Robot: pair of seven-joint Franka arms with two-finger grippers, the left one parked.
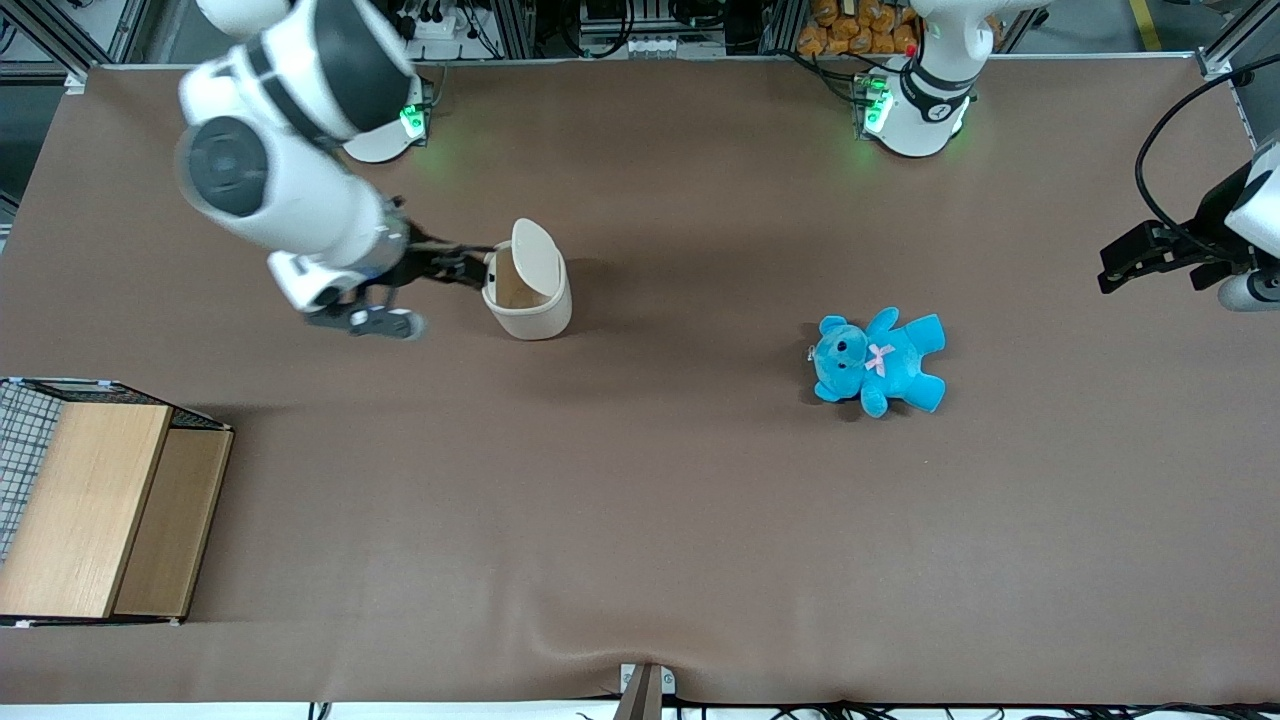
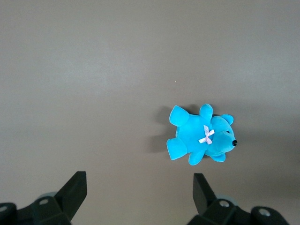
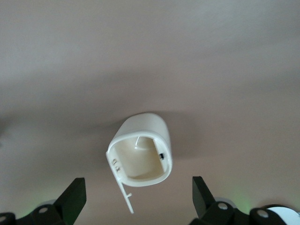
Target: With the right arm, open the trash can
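Note:
The trash can [image 1: 530, 310] is a small cream-white bin standing on the brown table. Its flip lid [image 1: 536, 254] stands raised, and the tan inside [image 1: 512, 287] shows. The right arm [image 1: 290, 190] reaches in from the working arm's end of the table. Its black gripper [image 1: 478, 268] is well above the can, open and holding nothing. In the right wrist view the can [image 3: 151, 124] has its mouth toward the camera. The thin lid edge [image 3: 125, 193] is well below the wide-apart fingers, and the gripper [image 3: 136, 202] touches nothing.
A blue teddy [image 1: 878, 360] lies toward the parked arm's end of the table and also shows in the left wrist view [image 2: 200, 138]. A wooden box with wire mesh [image 1: 100, 510] stands at the working arm's end, nearer the front camera.

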